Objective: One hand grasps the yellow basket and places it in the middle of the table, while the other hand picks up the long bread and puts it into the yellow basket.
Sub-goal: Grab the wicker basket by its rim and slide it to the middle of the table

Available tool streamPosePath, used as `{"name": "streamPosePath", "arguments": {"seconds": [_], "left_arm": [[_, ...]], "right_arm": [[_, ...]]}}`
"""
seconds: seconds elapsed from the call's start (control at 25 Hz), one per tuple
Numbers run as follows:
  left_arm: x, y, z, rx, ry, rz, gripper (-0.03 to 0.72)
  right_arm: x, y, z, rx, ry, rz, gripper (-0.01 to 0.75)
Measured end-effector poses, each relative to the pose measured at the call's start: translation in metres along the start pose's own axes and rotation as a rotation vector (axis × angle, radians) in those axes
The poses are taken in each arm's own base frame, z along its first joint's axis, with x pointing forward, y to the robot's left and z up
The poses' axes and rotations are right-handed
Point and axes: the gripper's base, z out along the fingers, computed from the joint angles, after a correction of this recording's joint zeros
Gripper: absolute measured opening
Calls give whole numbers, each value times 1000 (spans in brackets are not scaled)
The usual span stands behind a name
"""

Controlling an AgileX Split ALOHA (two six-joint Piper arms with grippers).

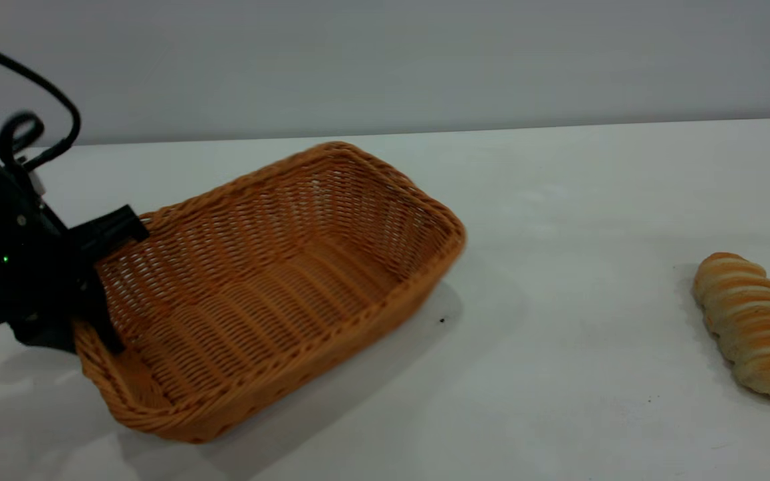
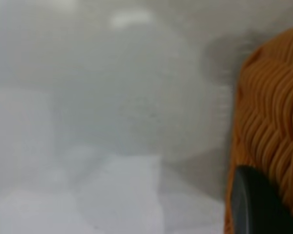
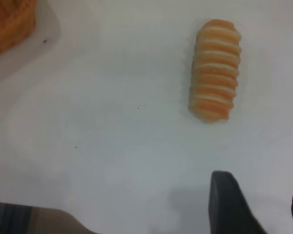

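Note:
The yellow basket [image 1: 271, 280] is left of the table's middle and empty. It is tilted, with a shadow under its right side. My left gripper [image 1: 91, 321] is shut on the basket's left rim, one finger inside the wall and the other outside. In the left wrist view the braided rim [image 2: 273, 107] fills one side, with a dark finger [image 2: 256, 204] against it. The long bread [image 1: 756, 324] lies on the white table [image 1: 592, 200] at the far right. My right gripper [image 3: 263, 200] is open and empty above the table, a short way from the bread [image 3: 215, 70].
A corner of the basket [image 3: 10, 22] shows at the edge of the right wrist view. Bare white tabletop lies between basket and bread, with a few dark specks [image 1: 442, 321]. A grey wall stands behind the table's far edge.

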Motion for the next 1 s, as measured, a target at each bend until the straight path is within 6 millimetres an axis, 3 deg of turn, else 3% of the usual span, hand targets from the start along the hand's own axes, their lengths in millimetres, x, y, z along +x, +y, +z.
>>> {"name": "streamPosePath", "arguments": {"seconds": [0.32, 0.56, 1.0], "left_arm": [[1, -32, -15, 236, 86, 278, 117], [-7, -51, -24, 330, 73, 389, 117], [-23, -60, 6, 266, 188, 540, 117]], "right_arm": [[0, 0, 0, -4, 0, 3, 359], [0, 0, 0, -4, 1, 4, 359], [0, 0, 0, -4, 1, 4, 359]]}}
